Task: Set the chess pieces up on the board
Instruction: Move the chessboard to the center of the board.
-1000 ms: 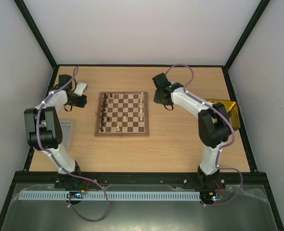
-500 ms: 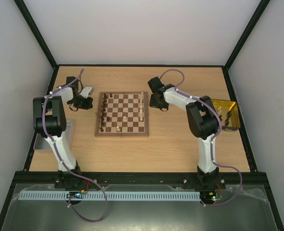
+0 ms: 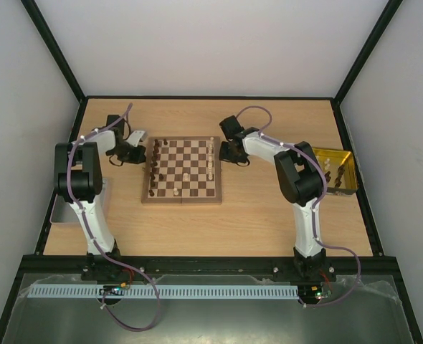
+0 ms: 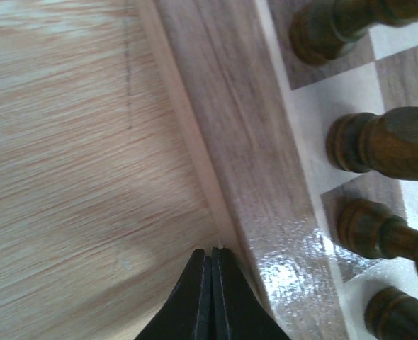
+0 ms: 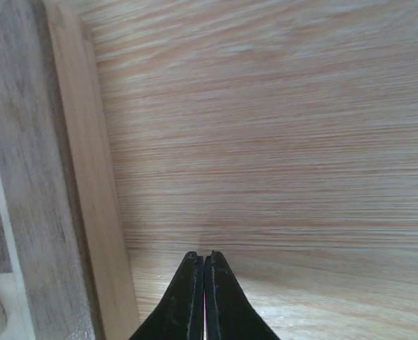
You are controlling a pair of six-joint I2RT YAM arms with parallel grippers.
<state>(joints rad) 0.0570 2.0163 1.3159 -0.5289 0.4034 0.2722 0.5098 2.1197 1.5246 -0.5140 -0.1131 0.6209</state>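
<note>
Left pincer point(image 4: 211, 256) is pressed together with nothing in it. Tips sit low on the table point(image 4: 74, 142) at the foot of the board point(image 4: 241, 142), left rim, about a third of the way down from the far end; touching or a hair off, can't tell. Right pincer point(image 5: 202, 261) is the same: fingers together, empty, near the right rim with a strip of bare table between.

The board is mid-table between my two arms. Dark pieces point(image 3: 154, 166) run along its left side, pale pieces point(image 3: 211, 152) along its right, with a few strays mid-board. More pieces are in the yellow tray point(image 3: 344, 153), far right.

My read: I'm bracketing the board to square or steady it, not picking. To do it well:
- Keep tips low on the rim, under the piece heads.
- Push slow and even from both sides. The dark row stands right beside the left rim and will topple easily.
- Spread the fingers before going to the tray.

Versus 0.5 s back, the left pincer has come right, closer to the rim, and the right pincer has barely moved. At 1 s back my right arm hid the tray; now it shows. The board hasn't shifted.
</note>
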